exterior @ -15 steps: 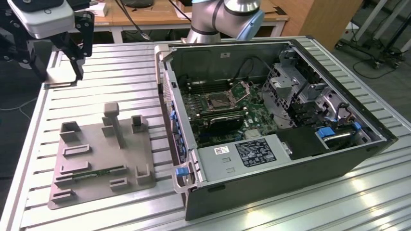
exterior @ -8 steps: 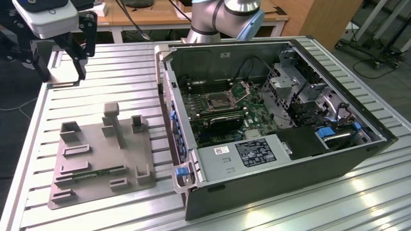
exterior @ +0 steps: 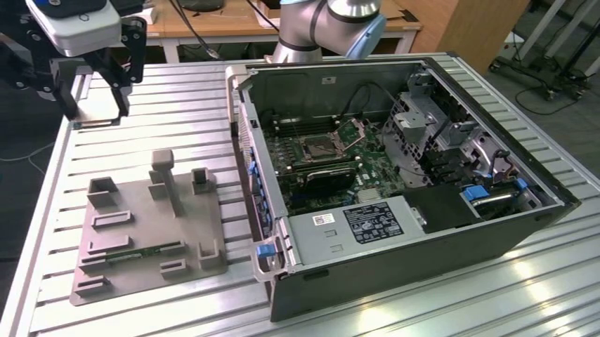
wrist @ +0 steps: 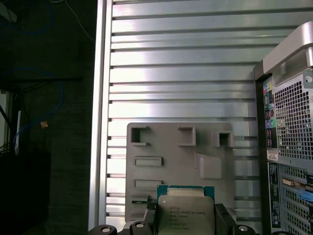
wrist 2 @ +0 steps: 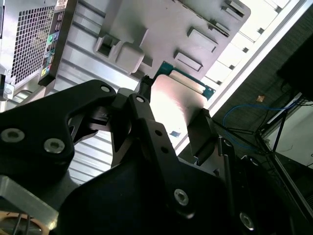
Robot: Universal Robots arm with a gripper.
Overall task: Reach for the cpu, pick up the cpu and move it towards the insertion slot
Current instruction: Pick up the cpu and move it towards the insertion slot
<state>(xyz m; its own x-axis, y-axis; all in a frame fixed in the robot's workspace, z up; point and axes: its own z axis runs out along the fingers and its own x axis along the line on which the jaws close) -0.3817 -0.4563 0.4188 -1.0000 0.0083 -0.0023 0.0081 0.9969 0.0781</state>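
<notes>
Since everything sits on the slatted metal table (exterior: pixel 168 105), that gets noted first: an open PC tower (exterior: pixel 403 232) is laid on its side towards the exterior view's right, and a grey plastic tray (exterior: pixel 140 210) is parked on the exterior view's left, with a thin green memory strip (exterior: pixel 140 251) lying in one recess. Inside the case the motherboard (exterior: pixel 328 161) can be seen, and on it the insertion slot (exterior: pixel 319 146), dark in the middle, with its metal bracket (exterior: pixel 358 130) flipped up. The gripper (exterior: pixel 94 116) is held high at the far left of the exterior view, well apart from the slot, and it's clamped on the cpu (wrist: pixel 186 210) by two opposite edges. In both wrist views the chip is seen lifted off the tray, silver top, green rim. So the carry looks barely begun. For this bit the chip is probably best kept flat and square, the case wall cleared with height to spare, and no extra squeeze added, since it's only pinched at the rim
</notes>
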